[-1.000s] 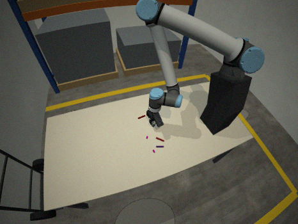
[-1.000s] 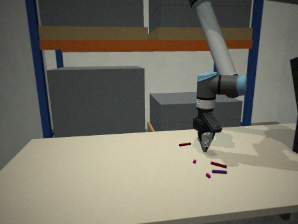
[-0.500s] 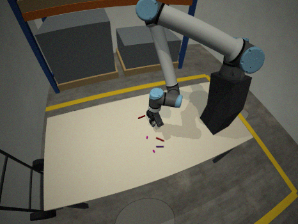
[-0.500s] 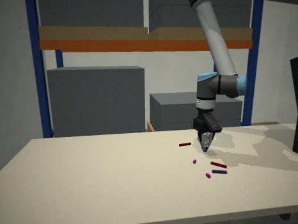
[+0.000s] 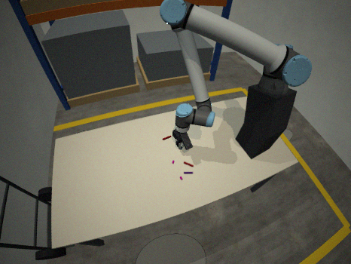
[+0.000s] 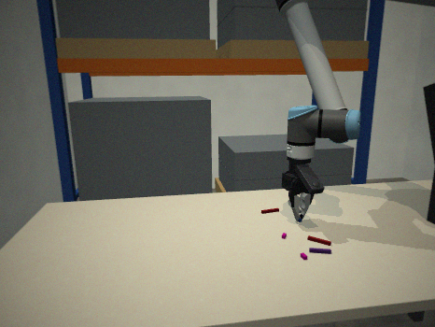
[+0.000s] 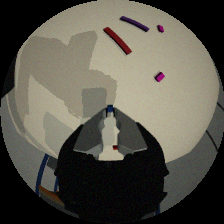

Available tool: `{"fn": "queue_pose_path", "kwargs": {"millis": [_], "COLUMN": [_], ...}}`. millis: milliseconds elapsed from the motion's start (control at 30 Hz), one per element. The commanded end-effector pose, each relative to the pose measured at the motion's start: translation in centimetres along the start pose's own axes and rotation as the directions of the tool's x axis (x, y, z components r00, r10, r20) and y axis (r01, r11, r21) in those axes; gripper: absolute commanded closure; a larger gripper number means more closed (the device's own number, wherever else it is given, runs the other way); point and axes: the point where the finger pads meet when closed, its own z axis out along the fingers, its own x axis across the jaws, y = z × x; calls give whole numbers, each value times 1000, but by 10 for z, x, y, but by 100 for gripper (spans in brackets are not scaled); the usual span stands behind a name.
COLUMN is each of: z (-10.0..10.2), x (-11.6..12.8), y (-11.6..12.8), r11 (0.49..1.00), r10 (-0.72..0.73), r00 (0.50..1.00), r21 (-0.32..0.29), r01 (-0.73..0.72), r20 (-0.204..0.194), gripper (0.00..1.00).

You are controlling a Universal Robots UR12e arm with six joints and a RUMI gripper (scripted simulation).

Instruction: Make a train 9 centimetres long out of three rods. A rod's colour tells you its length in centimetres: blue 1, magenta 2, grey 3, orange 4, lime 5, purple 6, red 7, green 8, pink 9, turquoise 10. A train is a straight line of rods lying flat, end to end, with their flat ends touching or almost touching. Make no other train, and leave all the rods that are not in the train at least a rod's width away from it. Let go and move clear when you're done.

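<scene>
My gripper (image 5: 184, 146) (image 6: 299, 216) (image 7: 110, 108) is shut on a small blue rod (image 6: 300, 220) (image 7: 109, 107), of which only a blue tip shows between the fingertips. It hangs just above the table. A red rod (image 5: 166, 138) (image 6: 270, 210) lies just to its left. Nearer the front lie a second red rod (image 5: 188, 164) (image 6: 319, 240) (image 7: 117, 40) and a purple rod (image 5: 188, 173) (image 6: 320, 250) (image 7: 133, 23), close together but apart. Two magenta rods lie separately: one (image 5: 173, 162) (image 6: 284, 235) (image 7: 159, 76) nearer the gripper, one (image 5: 181, 178) (image 6: 303, 256) (image 7: 160, 28) beside the purple rod.
The arm's dark base block (image 5: 265, 121) stands at the table's right edge. Grey crates (image 6: 140, 145) on a blue-framed shelf stand behind the table.
</scene>
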Motion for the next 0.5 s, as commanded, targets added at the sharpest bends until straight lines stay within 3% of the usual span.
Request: {"fn": "queue_pose_path", "kwargs": {"millis": [0, 467], "z": [0, 7], "x": [0, 0], "y": [0, 0], "r11": [1000, 1000], "r10": [0, 0], "r00": [1000, 1000], "r21": [0, 0], "r01": [0, 0], "r20": [-1, -1], "gripper": [100, 100]}}
